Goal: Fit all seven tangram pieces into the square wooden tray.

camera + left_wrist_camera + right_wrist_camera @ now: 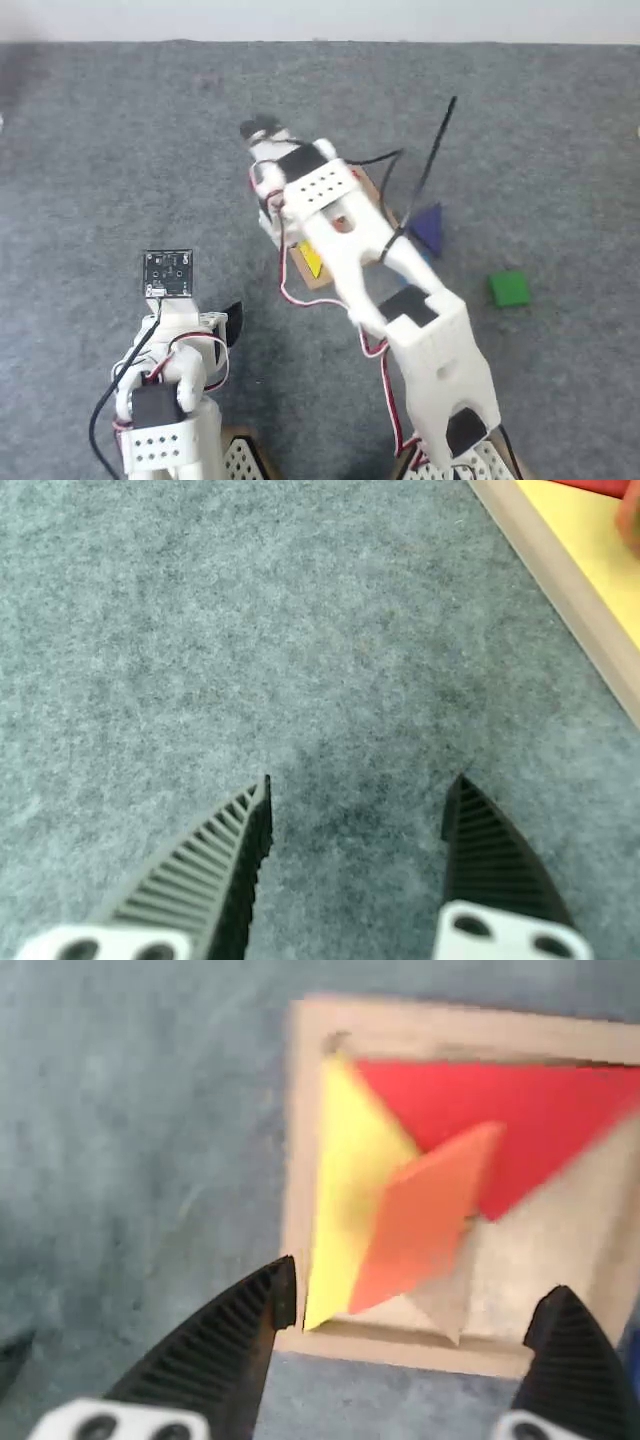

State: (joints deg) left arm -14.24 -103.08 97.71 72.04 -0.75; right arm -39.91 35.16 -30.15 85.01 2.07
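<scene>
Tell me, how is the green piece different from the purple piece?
The green piece looks square; the purple piece is a triangle. The purple piece lies close to the wooden tray; the green piece lies farther off, by itself. Both rest on the grey carpet, outside the tray.

Bright, even diffuse light fr overhead, shadows soft + faint
</scene>
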